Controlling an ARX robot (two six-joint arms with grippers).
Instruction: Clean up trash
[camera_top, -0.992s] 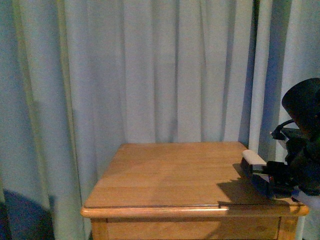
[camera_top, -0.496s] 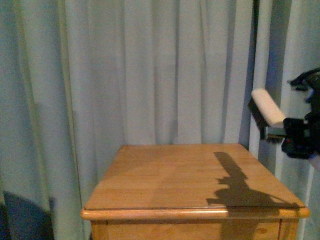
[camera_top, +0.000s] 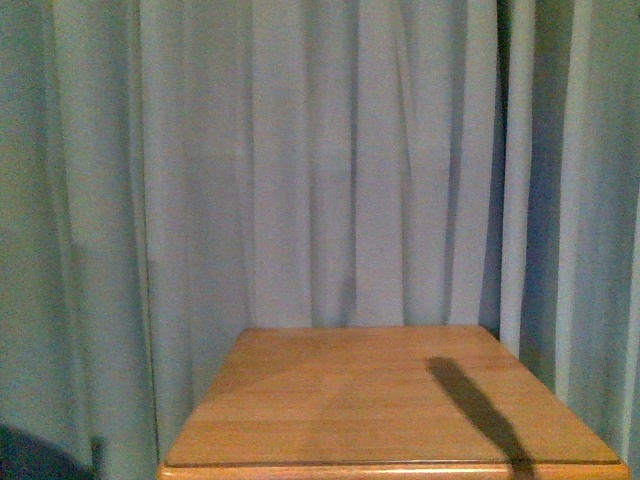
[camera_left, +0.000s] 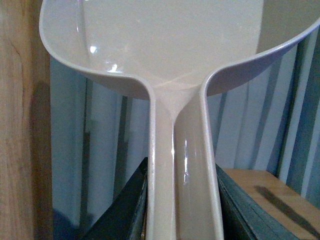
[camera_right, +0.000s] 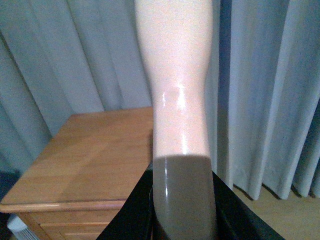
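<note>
Gone from the front view since half a second earlier is the right arm with its raised brush; only a slanted shadow (camera_top: 480, 405) crosses the table (camera_top: 330, 400). Trash: no paper wad shows in any view, neither on the visible tabletop nor in the visible part of the dustpan (camera_left: 165, 45) (its far lip is cropped, so where the wad lies cannot be told). Left gripper (camera_left: 184, 210) pinches the dustpan's handle between both fingers, holding the pan in the air beside the table, probably to keep any load contained. Right gripper (camera_right: 182, 210) clamps the brush (camera_right: 177, 75) by its handle, lifted clear of the wood, before the curtain (camera_top: 300, 150).
</note>
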